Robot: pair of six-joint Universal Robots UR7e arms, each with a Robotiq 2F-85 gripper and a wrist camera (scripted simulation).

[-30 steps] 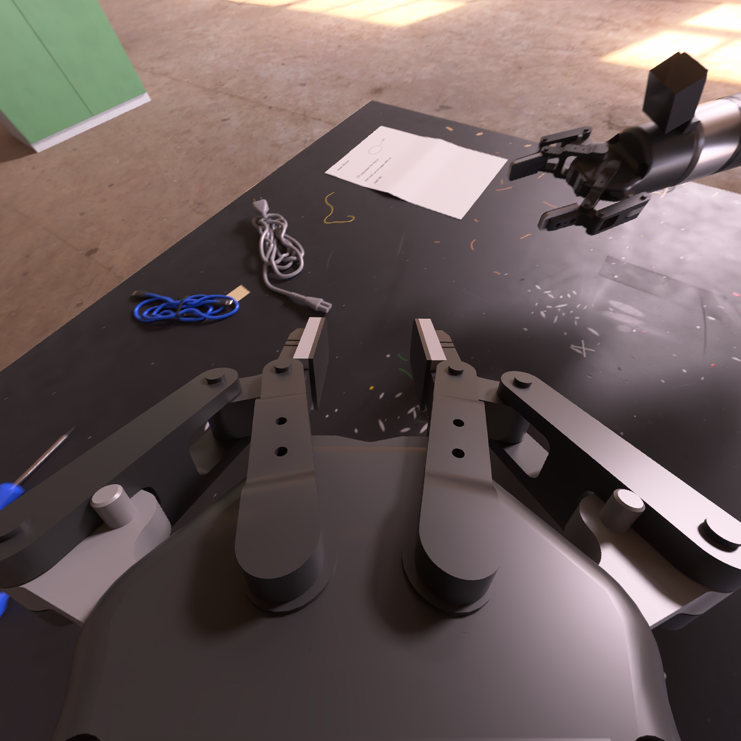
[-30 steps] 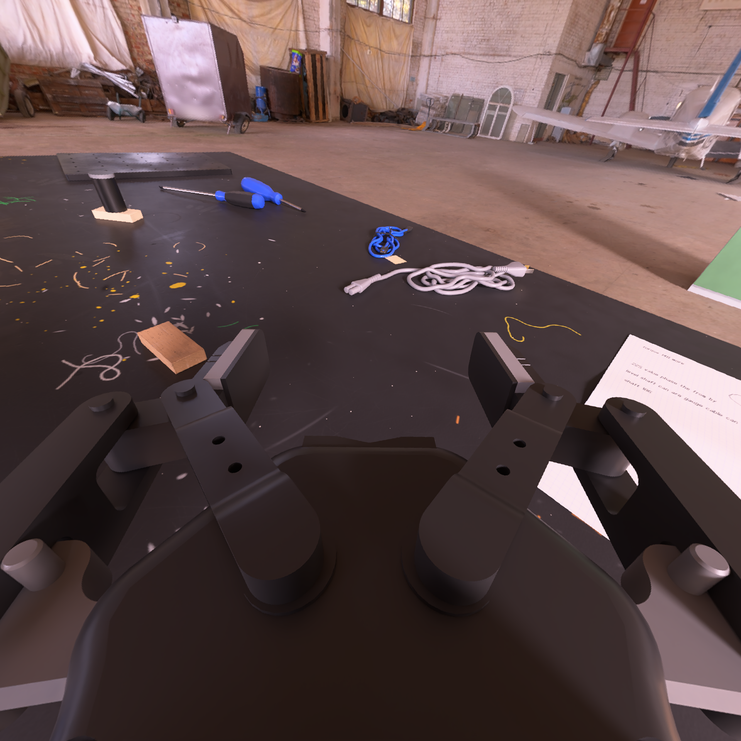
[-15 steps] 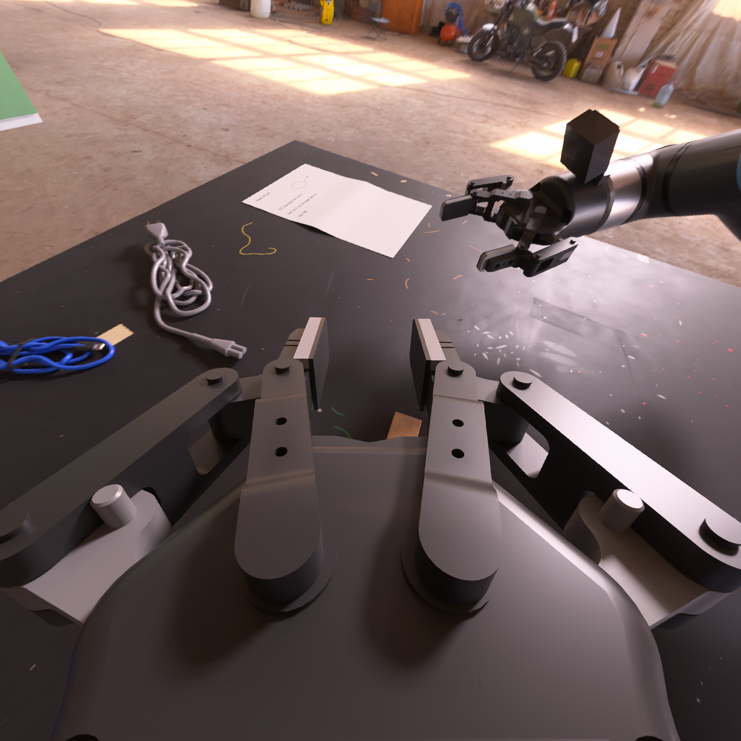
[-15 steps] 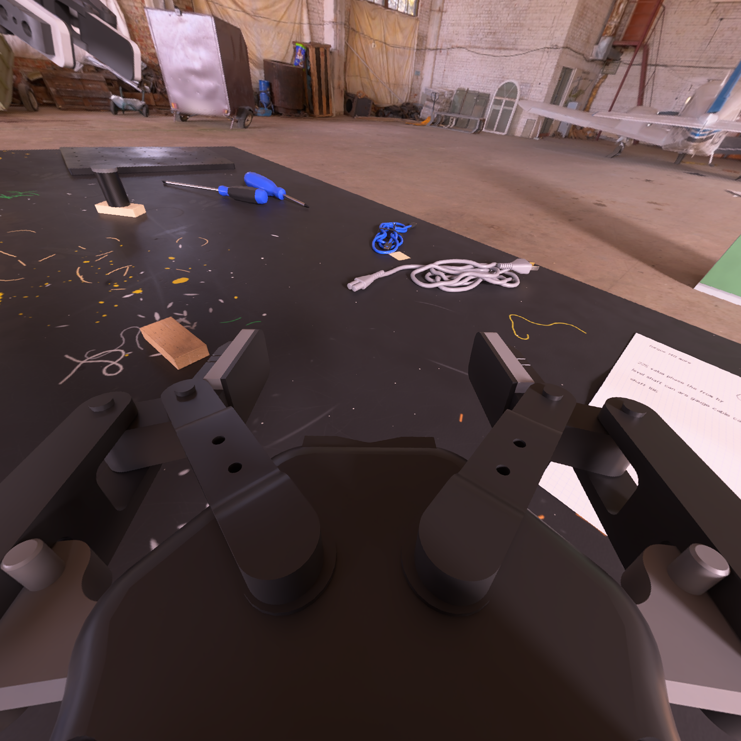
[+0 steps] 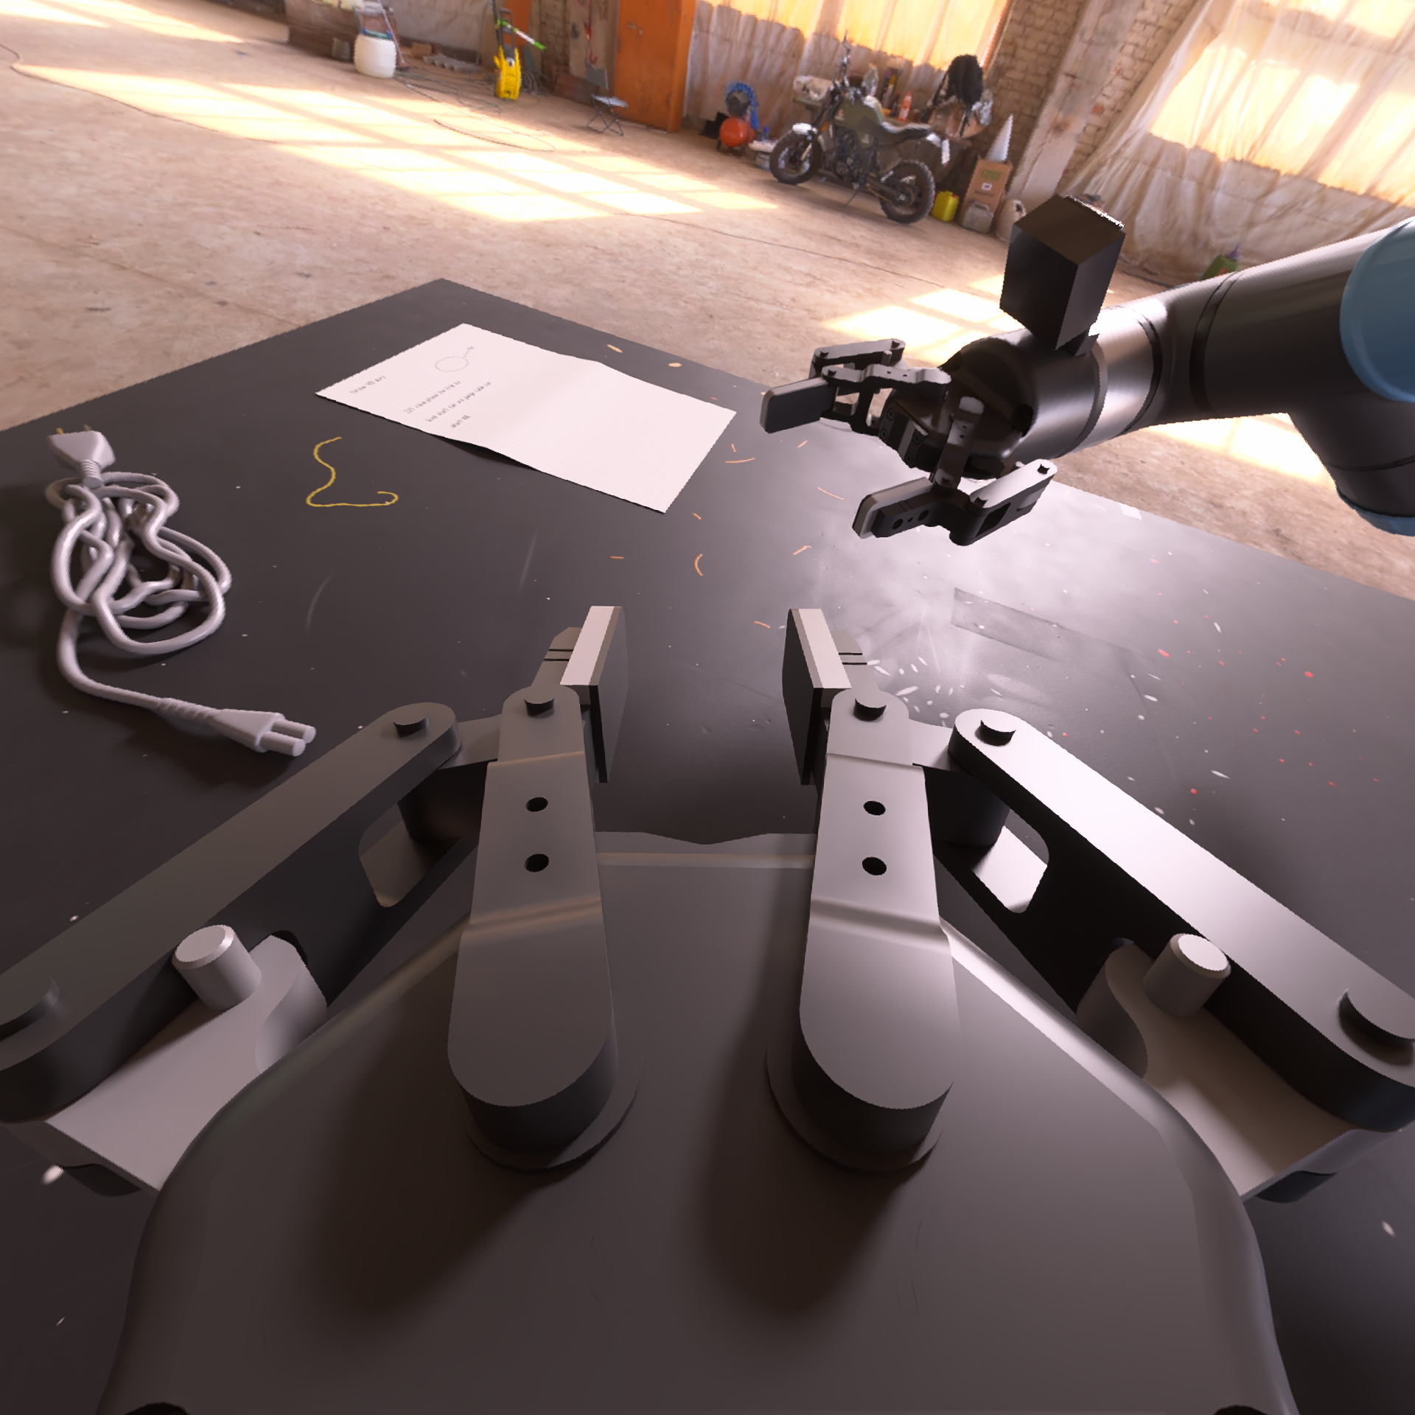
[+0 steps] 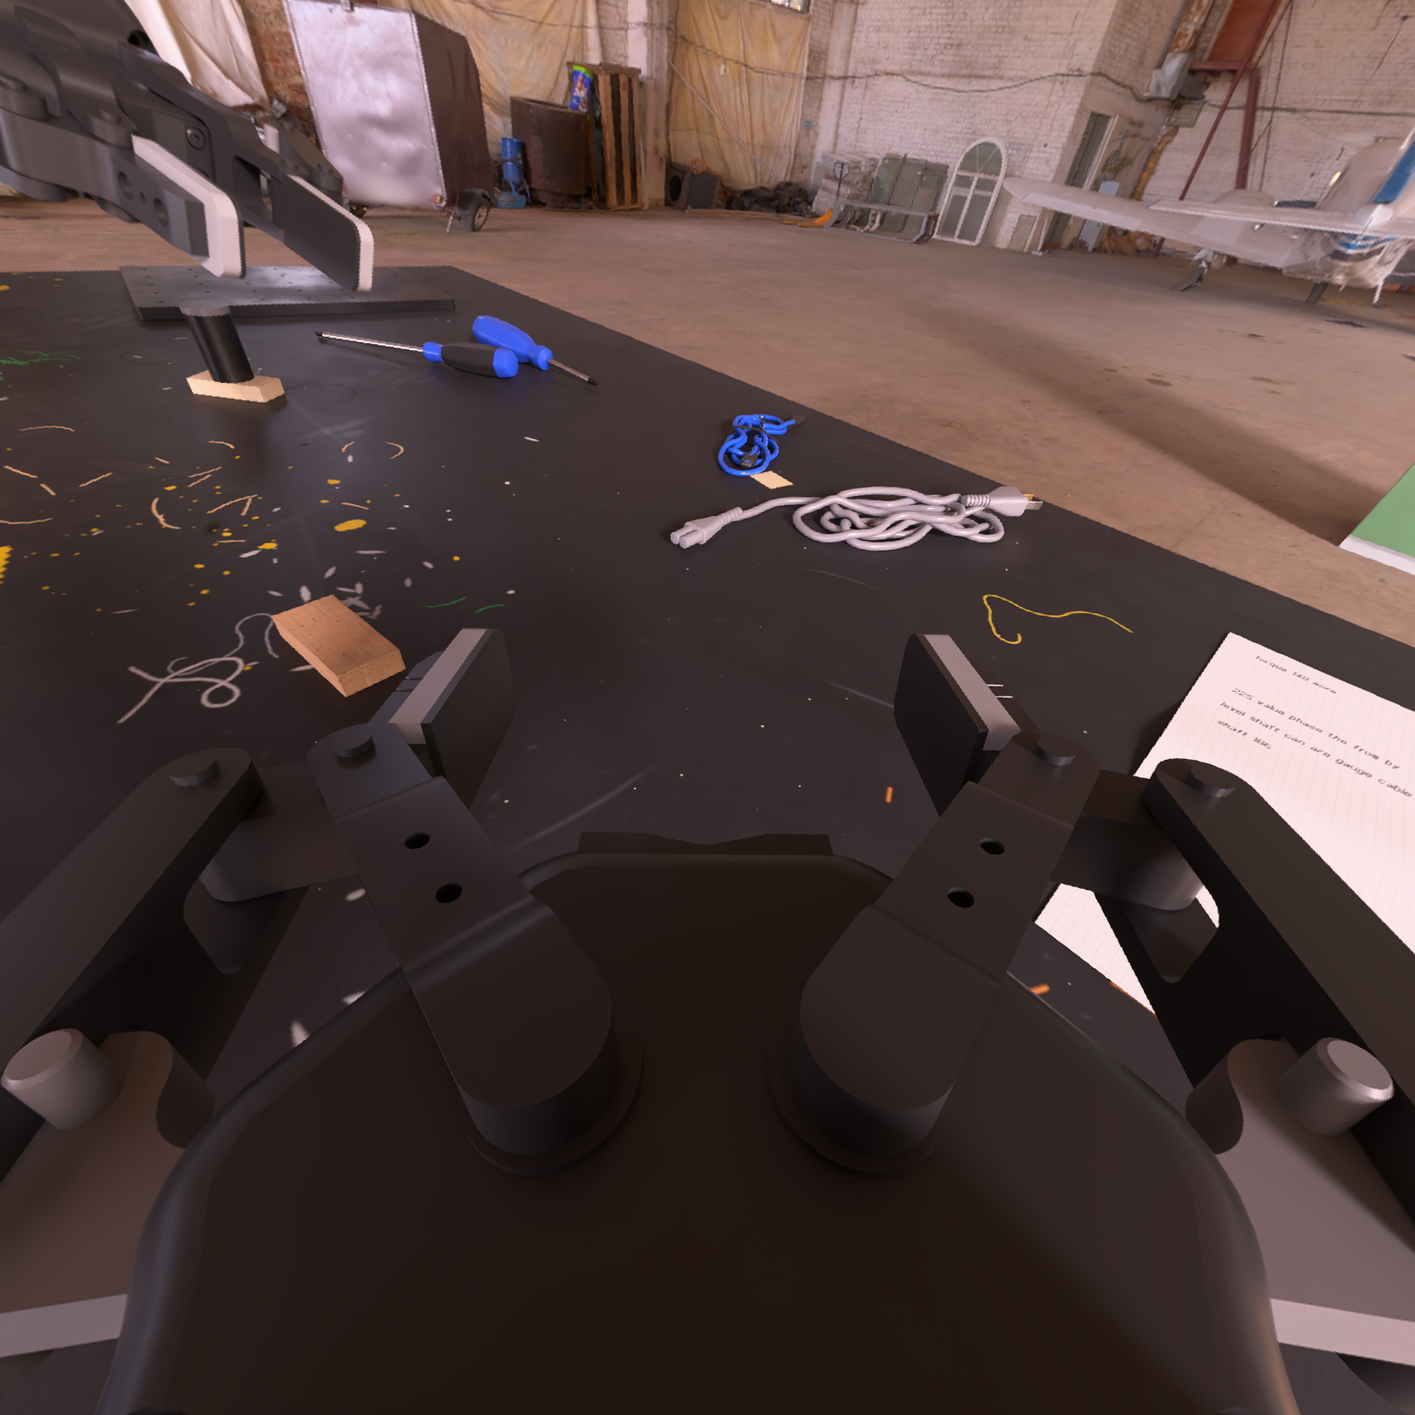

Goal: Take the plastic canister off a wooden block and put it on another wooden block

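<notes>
In the left wrist view the left gripper [image 5: 695, 674] hangs empty with its jaws moderately apart over the black table [image 5: 475, 612], with one grey power cord [image 5: 138, 582], one sheet of paper [image 5: 551, 417] and the right gripper [image 5: 831, 459], gaping wide and empty. In the right wrist view the plastic canister [image 6: 217, 343], a short dark cylinder, stands upright on one pale wooden block [image 6: 236, 387] at the table's far side, one second wooden block [image 6: 338, 643] lies bare just beside the gripper's finger, and two blue-handled screwdrivers [image 6: 490, 354] and one blue cable [image 6: 749, 446] lie beyond.

The table [image 6: 689, 689] top is matt black, scuffed and flecked with paint. Both wooden blocks look raw and pale: the empty block [image 6: 337, 643] shows rough grain, and the far block [image 6: 233, 387] carries a smooth, dark plastic canister [image 6: 217, 344]. The sheet of paper [image 5: 528, 413] is matt white. The grey cable [image 6: 880, 521] has a soft plastic sheen, and the screwdrivers [image 6: 475, 356] have glossy blue handles.
</notes>
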